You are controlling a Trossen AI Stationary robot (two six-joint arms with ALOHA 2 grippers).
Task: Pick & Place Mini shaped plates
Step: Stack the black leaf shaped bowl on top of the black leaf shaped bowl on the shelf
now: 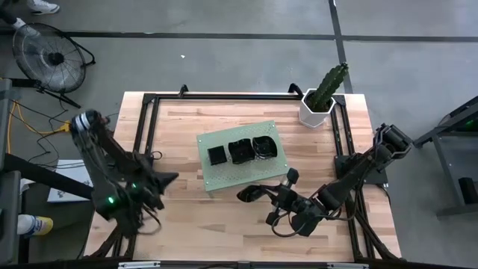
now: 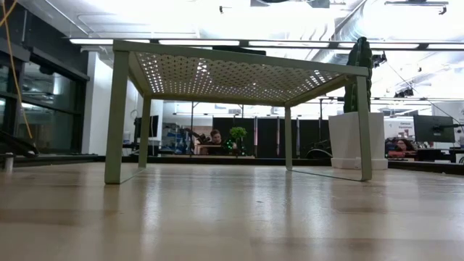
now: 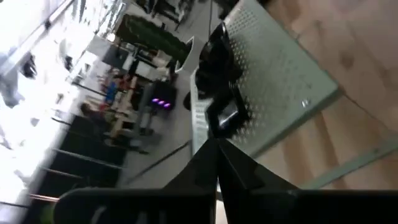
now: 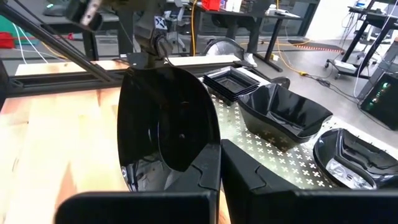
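Both arms are black, made of thick jointed parts. The left arm [image 1: 112, 161] has a small green light. Each tool ends in two flat black fingers [image 4: 249, 177].

On my wooden table [image 1: 224, 217] stands the green perforated board [image 1: 246, 175] on its four legs, near the middle. My white hexagonal pot [image 1: 315, 112] with its cactus [image 1: 328, 84] sits at the far right corner, apart from the board. A fan [image 1: 46, 54] lies on the floor off the far left corner

Three black dish stacks [image 1: 242, 149] on green board; one dish [image 4: 168, 118] claw-held
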